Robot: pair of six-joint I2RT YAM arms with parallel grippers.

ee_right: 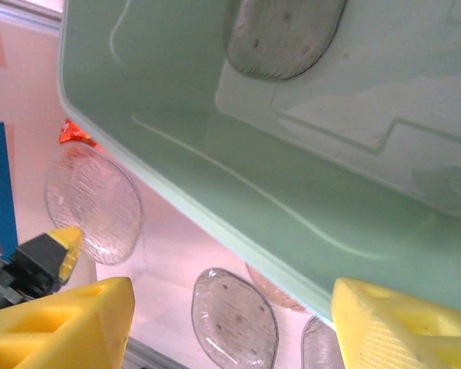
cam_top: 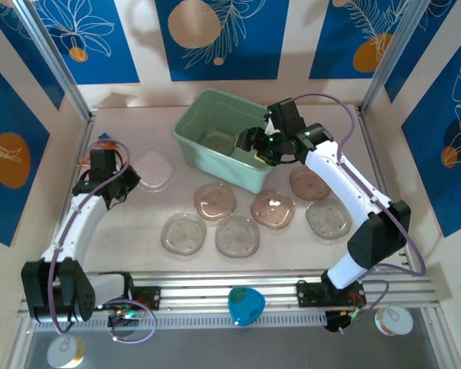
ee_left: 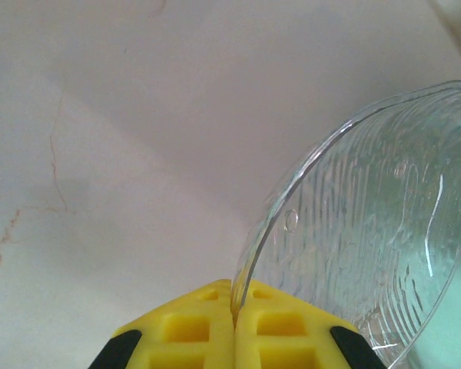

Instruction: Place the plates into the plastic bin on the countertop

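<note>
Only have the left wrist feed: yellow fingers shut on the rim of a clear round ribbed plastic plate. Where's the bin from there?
Observer: The pale mint-green rectangular plastic bin sits just to the robot's right of your clear round plastic plate.
Operator: Anything in it?
Observer: One greyish round plate lies on its floor.
Operator: Right arm in the way?
Observer: The right gripper hangs over the bin's right part, fingers open, holding nothing.

Plate [ee_left: 369, 231]: clear plastic, ribbed, glossy. Bin [ee_right: 215, 154]: mint plastic, smooth, semi-gloss. Worktop [ee_left: 138, 115]: matt, w/ faint scuffs. Rail [cam_top: 215, 283]: ribbed metal.
</note>
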